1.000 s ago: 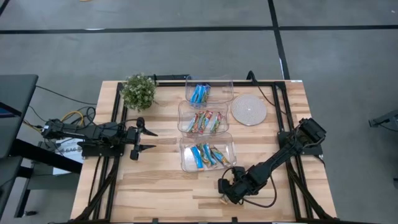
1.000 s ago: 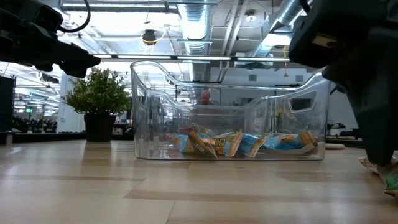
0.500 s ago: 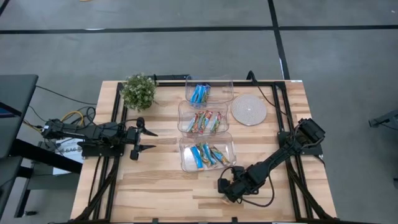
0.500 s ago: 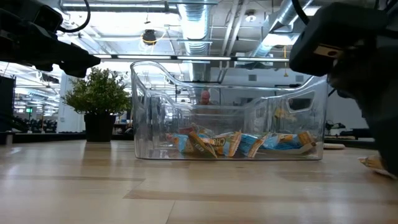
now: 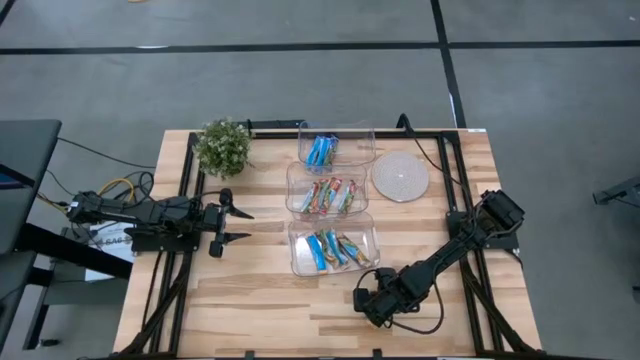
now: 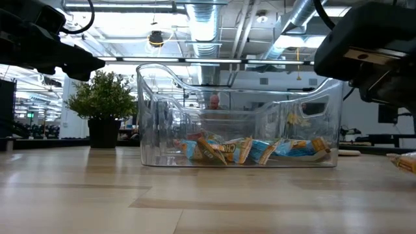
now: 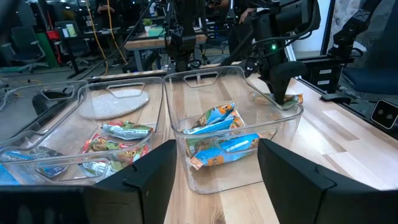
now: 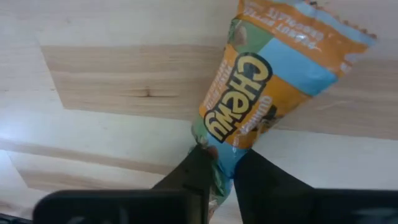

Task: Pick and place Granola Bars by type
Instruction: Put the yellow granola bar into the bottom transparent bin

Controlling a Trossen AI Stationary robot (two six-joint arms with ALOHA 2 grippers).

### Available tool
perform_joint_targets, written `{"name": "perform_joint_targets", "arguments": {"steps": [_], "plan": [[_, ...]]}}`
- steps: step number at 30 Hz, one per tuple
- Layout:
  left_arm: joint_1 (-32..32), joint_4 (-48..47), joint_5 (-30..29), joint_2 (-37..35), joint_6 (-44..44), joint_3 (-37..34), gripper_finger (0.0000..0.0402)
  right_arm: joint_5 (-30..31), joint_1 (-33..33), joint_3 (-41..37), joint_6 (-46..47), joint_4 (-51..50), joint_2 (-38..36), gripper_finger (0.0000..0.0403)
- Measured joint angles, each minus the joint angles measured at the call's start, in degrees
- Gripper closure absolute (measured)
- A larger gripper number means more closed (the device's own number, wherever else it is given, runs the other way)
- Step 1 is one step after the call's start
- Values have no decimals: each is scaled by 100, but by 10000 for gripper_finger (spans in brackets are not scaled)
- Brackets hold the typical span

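Observation:
Three clear tubs stand in a row at mid-table. The far one (image 5: 335, 148) holds blue granola bars, the middle one (image 5: 328, 190) red-green-orange bars, the near one (image 5: 333, 250) tan-orange and light-blue bars. My right gripper (image 5: 361, 300) is near the table's front edge, just right of the near tub. It is shut on one tan-orange and light-blue bar (image 8: 261, 93), which also shows at the low view's right edge as the bar (image 6: 405, 162). My left gripper (image 5: 240, 225) waits open at the table's left, pointing at the tubs. My right gripper pinches one short end of the bar's wrapper (image 8: 214, 140) between its two fingers (image 8: 196, 168), coming from above and lying along the bar. The rest of the bar sticks out beyond the fingertips over the wood. Whether its other end (image 8: 311, 31) still touches the table, I cannot tell.
A potted plant (image 5: 222, 147) stands at the far left corner. A white round disc (image 5: 400, 178) lies right of the middle tub. Bare wood stretches along the near edge (image 5: 250, 310). Black frame rails run along both sides of the table.
My right gripper has shut on the bar near the table's front edge and has stayed at about the same height. In the low view its body now stands further right, and the bar's end has shifted with it.

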Motion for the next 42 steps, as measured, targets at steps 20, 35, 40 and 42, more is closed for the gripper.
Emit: {"name": "perform_joint_targets", "arguments": {"steps": [20, 35, 40, 42], "plan": [[-1, 0, -11, 0, 0, -1, 182, 682, 462, 725, -2809, -41, -56, 383], [-1, 0, -14, 0, 1, 0, 182, 1334, -380, 738, -5335, -19, -1077, 389], [0, 0, -15, 1, 0, 0, 182, 1378, -979, 738, -6113, 147, -1582, 386], [0, 0, -13, 1, -1, -1, 182, 1378, -1250, 738, -6379, 320, -1775, 385]]}}
